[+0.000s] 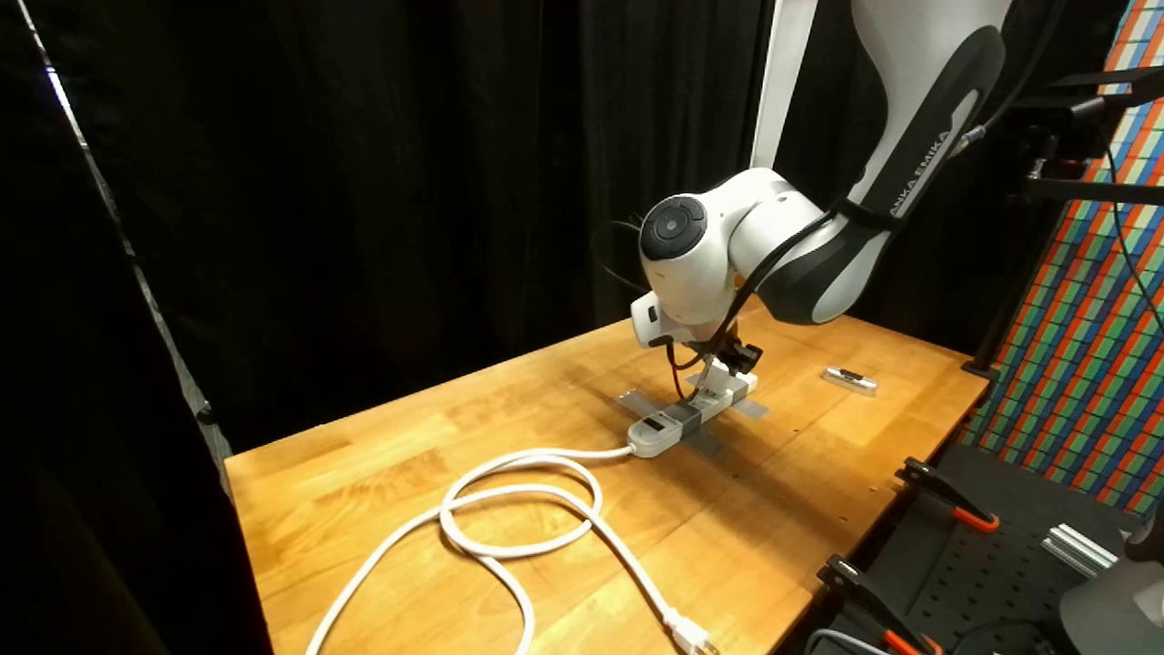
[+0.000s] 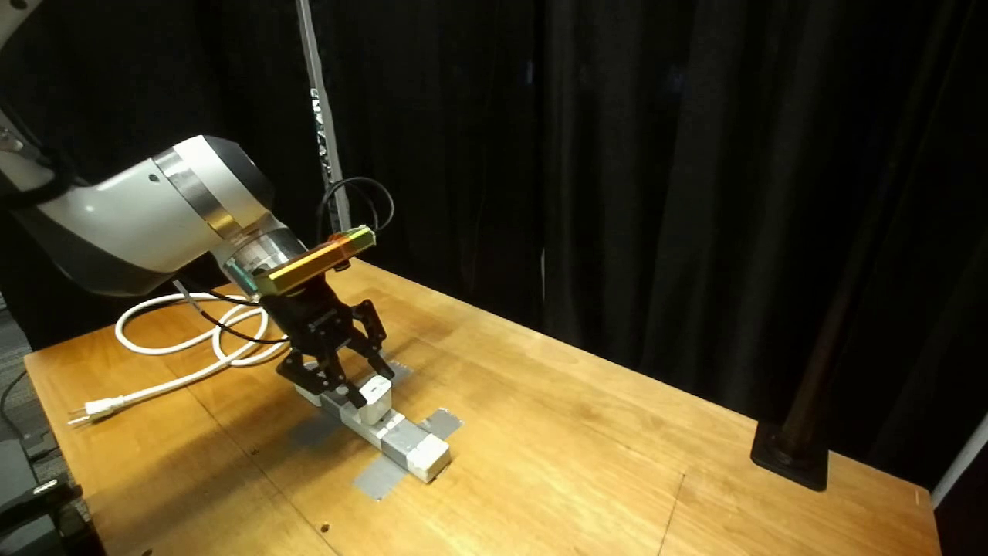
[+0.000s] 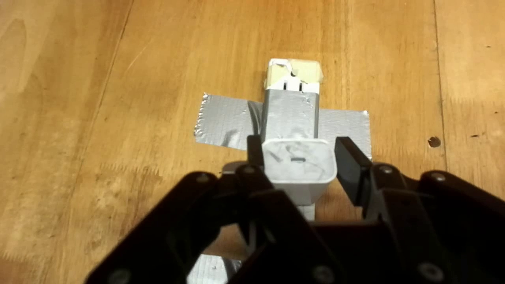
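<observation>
Loops, in an exterior view, as smooth white cord [image 2: 158, 389] left of the black, jointed claw [image 2: 373, 385]; stands unclenched at the claw, with flat fingers [image 3: 351, 169] parted on either side of a white block [image 2: 376, 405], round-cornered and slotted on top, with a gap beside a finger in the wrist view; runs under claw and block as a boxy white power strip [image 2: 427, 455]; crinkles just right of the claw as silver tape [image 2: 444, 423] on glossy, grained wood [image 2: 540, 432]; lies flat far right as a square black plate [image 2: 795, 472].
</observation>
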Controlling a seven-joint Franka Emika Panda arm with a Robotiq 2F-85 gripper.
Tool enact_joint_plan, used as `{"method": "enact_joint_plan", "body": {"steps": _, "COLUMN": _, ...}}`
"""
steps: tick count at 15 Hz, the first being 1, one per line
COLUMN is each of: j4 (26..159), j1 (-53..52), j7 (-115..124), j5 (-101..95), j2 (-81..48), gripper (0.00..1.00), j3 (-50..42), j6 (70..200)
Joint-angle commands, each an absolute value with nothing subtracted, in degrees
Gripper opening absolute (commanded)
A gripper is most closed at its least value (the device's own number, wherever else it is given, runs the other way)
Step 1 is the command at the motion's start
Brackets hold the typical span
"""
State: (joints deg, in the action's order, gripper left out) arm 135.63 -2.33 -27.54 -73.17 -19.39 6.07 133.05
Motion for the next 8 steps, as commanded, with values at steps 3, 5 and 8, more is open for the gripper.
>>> {"method": "enact_joint_plan", "body": {"steps": 3, "j4": 135.67, "j1": -2.50, "j7": -28.33, "j5": -72.37, "j2": -24.90, "gripper": 0.23, "j3": 6.63, "j6": 133.91}}
{"method": "enact_joint_plan", "body": {"steps": 5, "j4": 135.38, "j1": -2.71, "j7": -28.05, "j5": -71.91, "j2": -25.65, "gripper": 0.23, "j3": 6.87, "j6": 132.89}}
{"method": "enact_joint_plan", "body": {"steps": 8, "j4": 134.33, "j1": -2.99, "j7": -27.41, "j5": -70.06, "j2": -26.73, "gripper": 0.23, "j3": 7.19, "j6": 130.92}}
